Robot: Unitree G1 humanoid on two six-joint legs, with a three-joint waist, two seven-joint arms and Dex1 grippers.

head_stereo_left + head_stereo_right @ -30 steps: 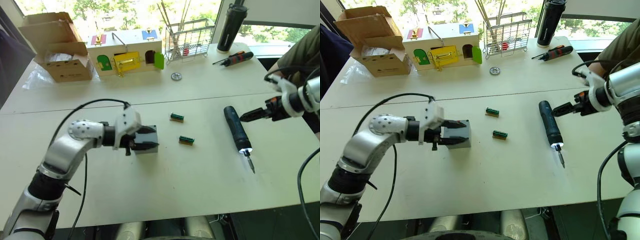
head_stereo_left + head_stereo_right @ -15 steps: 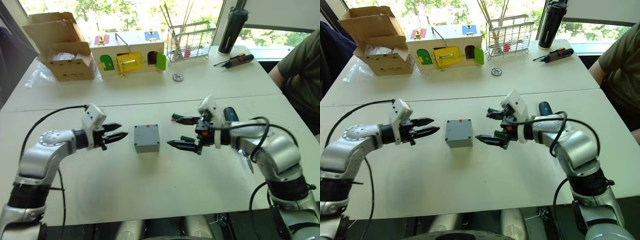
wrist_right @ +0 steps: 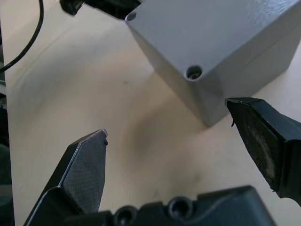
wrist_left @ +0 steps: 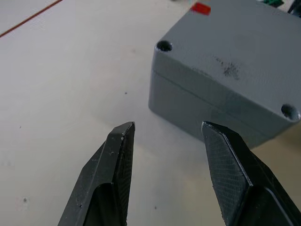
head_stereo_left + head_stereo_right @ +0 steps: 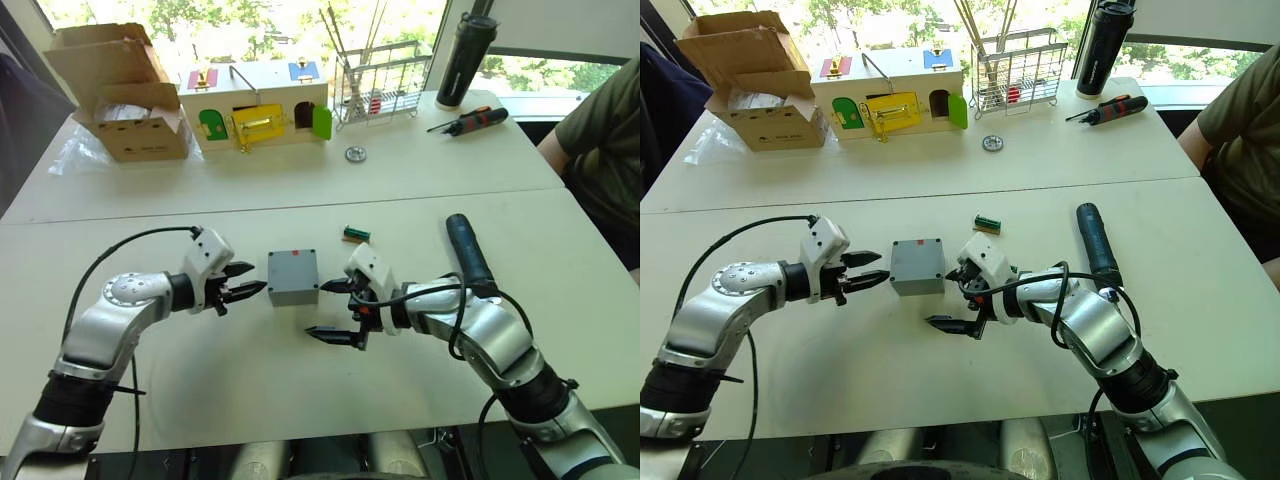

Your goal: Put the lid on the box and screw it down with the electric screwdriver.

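Now the lid (image 5: 292,265) sits on the box (image 5: 294,290) mid-counter, both grippers' jaws open and empty either side. The screwdriver (image 5: 467,252) lies lengthwise just beyond the right gripper (image 5: 337,311), the nearer one; the left gripper (image 5: 243,283) faces the box.

Both head views look forward and down from above the near edge of the worktop (image 5: 420,170), taking in its whole width to the far edge. Each wrist view sits low and very close to the surface, looking along its own jaws. The left wrist view and right wrist view face the box (image 4: 225,80) from opposite sides, sharing it with the head views.
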